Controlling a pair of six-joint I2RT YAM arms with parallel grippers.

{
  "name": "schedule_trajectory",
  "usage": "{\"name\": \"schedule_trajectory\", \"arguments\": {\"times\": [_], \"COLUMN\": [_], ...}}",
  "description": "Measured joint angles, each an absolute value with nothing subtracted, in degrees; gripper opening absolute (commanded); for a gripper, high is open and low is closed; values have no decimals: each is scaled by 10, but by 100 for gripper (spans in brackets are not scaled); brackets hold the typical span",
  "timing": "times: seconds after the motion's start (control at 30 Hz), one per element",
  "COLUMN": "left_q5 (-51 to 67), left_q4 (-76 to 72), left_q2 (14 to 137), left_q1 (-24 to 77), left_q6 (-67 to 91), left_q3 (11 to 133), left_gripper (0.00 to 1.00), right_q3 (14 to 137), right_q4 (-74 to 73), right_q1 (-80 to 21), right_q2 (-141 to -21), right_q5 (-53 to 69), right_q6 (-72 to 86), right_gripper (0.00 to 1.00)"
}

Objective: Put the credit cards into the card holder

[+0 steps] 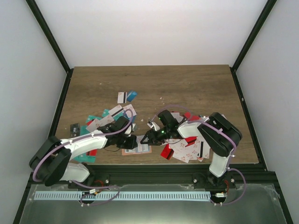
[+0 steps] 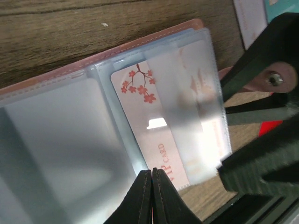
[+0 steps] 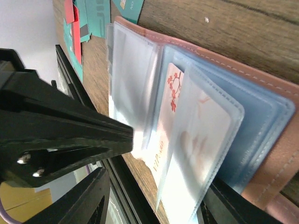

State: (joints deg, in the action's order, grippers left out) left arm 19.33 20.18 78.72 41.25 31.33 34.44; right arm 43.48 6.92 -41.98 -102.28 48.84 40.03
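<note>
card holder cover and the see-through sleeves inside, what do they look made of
The card holder cover: looks like matte salmon-pink faux leather, with a stitched edge. Its sleeves: clear, glossy soft plastic, probably vinyl; the blossom card shows through and light glares off them.

card holder [image 1: 140,148] on table [image 1: 187,84], two cards [image 2: 149,126] inside it, credit cards [image 1: 189,150] either side

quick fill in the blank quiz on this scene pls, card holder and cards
1. The card holder lies ____, its clear sleeves showing.
2. Its outer cover is ____ in colour.
3. The card tucked in one sleeve reads "____ CARD".
4. Loose cards lie scattered on the ____ tabletop.

Missing words: open; pink; VIP; wooden
</note>
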Motion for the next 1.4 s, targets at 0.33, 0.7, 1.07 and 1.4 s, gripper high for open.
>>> {"name": "schedule_trajectory", "arguments": {"times": [0.33, 0.7, 1.07, 1.4], "left_q5": [149, 71, 35, 2], "left_q4": [280, 388, 429, 395], "left_q2": [650, 507, 481, 530], "left_q1": [411, 404, 401, 400], "left_q6": [337, 390, 420, 409], "left_q3": [352, 363, 404, 447], "left_gripper": [6, 14, 53, 100], "right_q3": [447, 604, 672, 580], "right_q4": [64, 4, -91, -190], "right_q1": [-420, -471, -485, -435], "right_q2": [-1025, -1044, -963, -724], "right_q5": [484, 520, 481, 241], "right_q6": [408, 397, 311, 308], "right_gripper": [51, 55, 59, 100]}}
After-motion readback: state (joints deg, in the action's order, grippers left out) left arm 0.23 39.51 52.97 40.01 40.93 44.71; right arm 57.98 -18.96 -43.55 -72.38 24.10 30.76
